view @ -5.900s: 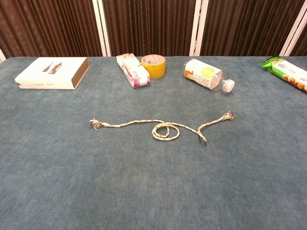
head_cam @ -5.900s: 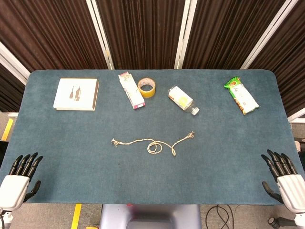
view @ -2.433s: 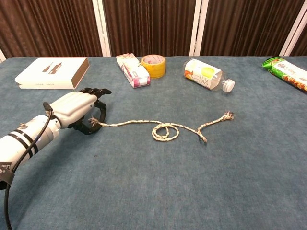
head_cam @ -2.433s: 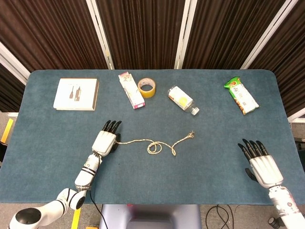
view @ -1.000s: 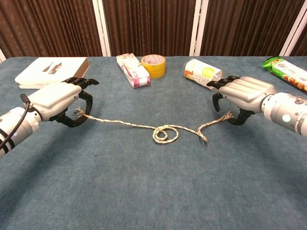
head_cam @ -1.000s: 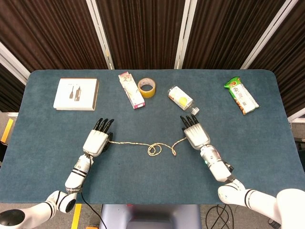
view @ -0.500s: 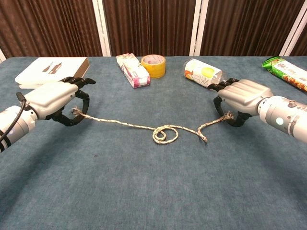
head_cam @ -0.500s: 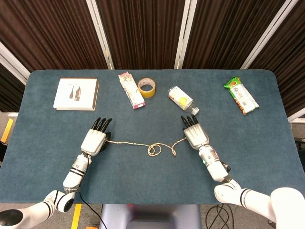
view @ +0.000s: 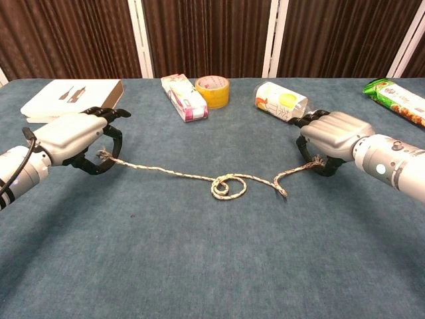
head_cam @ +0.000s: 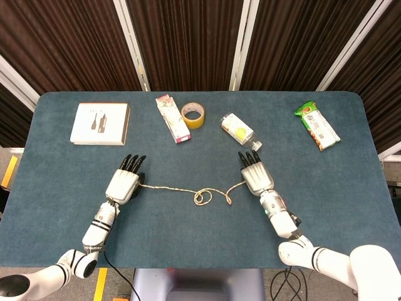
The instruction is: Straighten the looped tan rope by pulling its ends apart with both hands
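Rope: tan rope [head_cam: 199, 191] lying across the middle of the blue table [head_cam: 75, 207], a small coil [view: 228, 185] at its centre, frayed ends reaching left and right.
Left hand: left hand [head_cam: 123, 184] at centre left of the head view, palm down over the rope's left end; in the chest view fingers [view: 106, 113] curved over the frayed tip with the thumb beneath, seemingly gripping that end, though the contact itself is hidden.
Right hand: right hand [head_cam: 255, 176] right of centre, palm down over the rope's right end; in the chest view [view: 330, 138] curled down onto the frayed tip, apparently holding it.
Rope shape: left stretch nearly straight from left hand to coil; right stretch bent into a hook before rising to the right hand.
Upper left: flat white box [head_cam: 100, 123].
Upper middle: pink and white carton [head_cam: 172, 118], touching or just beside a yellow tape roll [head_cam: 193, 115].
Upper middle right: plastic bottle [head_cam: 239, 130] on its side, cap near the right hand's fingertips.
Upper right: green snack packet [head_cam: 316, 125].
Background: dark curtains [head_cam: 188, 37] with pale vertical strips.
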Robot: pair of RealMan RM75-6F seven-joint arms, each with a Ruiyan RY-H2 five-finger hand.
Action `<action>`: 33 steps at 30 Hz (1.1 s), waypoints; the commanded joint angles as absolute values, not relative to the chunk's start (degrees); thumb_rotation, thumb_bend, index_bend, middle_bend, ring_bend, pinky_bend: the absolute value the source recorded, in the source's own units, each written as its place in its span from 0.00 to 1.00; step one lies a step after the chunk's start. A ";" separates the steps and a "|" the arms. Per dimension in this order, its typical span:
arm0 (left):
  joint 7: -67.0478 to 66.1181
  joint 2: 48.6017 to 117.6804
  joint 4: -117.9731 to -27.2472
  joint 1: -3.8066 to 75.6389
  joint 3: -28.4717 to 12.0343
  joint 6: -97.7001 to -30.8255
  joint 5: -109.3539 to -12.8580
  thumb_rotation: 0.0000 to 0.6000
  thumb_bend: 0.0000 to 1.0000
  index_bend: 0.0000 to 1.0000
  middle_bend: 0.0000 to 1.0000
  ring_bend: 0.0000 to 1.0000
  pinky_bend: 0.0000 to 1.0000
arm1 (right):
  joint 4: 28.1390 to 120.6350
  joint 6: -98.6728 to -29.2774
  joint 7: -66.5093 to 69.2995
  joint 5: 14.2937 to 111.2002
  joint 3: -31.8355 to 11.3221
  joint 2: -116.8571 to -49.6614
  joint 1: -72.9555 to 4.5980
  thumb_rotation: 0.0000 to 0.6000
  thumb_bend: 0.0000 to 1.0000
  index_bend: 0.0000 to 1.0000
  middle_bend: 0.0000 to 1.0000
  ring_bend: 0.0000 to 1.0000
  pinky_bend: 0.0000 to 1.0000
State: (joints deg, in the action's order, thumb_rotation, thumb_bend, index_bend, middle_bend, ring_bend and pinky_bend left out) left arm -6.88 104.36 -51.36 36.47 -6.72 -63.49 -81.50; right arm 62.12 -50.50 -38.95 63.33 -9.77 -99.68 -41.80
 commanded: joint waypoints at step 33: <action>-8.15 94.91 -55.91 31.46 -4.51 -69.30 -82.98 1.00 0.46 0.61 0.04 0.00 0.06 | 72.25 -59.25 -30.20 65.04 -7.63 -82.58 -33.95 1.00 0.57 0.71 0.00 0.00 0.00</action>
State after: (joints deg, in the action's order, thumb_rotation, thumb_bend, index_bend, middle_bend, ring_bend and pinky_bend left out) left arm -8.33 95.27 -55.58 31.81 -4.85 -68.94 -82.68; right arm 71.73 -58.55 -31.14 64.69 -8.11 -83.56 -34.86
